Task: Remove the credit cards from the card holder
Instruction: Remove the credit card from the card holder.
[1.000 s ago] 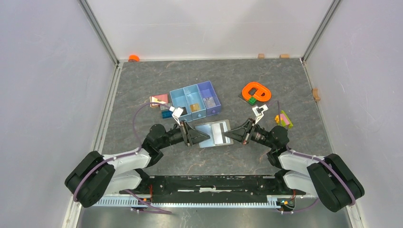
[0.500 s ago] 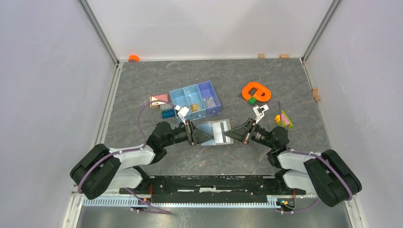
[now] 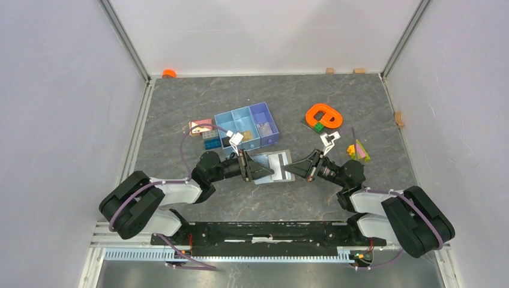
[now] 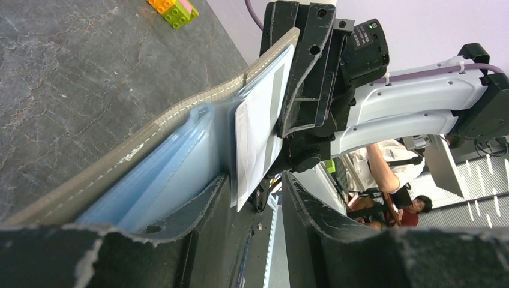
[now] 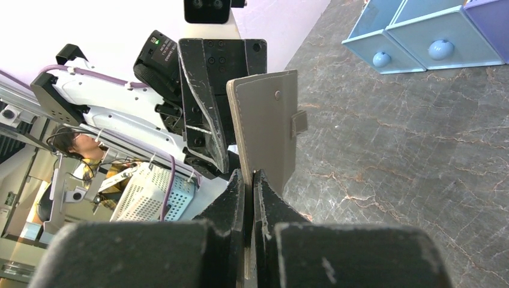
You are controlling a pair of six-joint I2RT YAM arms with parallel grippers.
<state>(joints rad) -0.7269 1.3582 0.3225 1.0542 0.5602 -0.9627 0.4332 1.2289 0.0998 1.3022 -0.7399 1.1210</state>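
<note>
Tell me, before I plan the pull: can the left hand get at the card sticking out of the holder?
Probably yes: the card juts from the card holder held by the right hand, and the open left hand flanks its corner, nothing between.

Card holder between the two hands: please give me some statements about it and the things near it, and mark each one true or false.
1. The right hand is shut on an edge of the card holder. True.
2. The card holder is folded shut. False: it is open, with its pale blue inside showing.
3. A pale credit card with a dark stripe sits in the holder. True.
4. The blue-and-purple tray has two compartments. False: it has three.
5. The orange loop lies inside the tray. False: it lies on the table, to the right of the tray.
</note>
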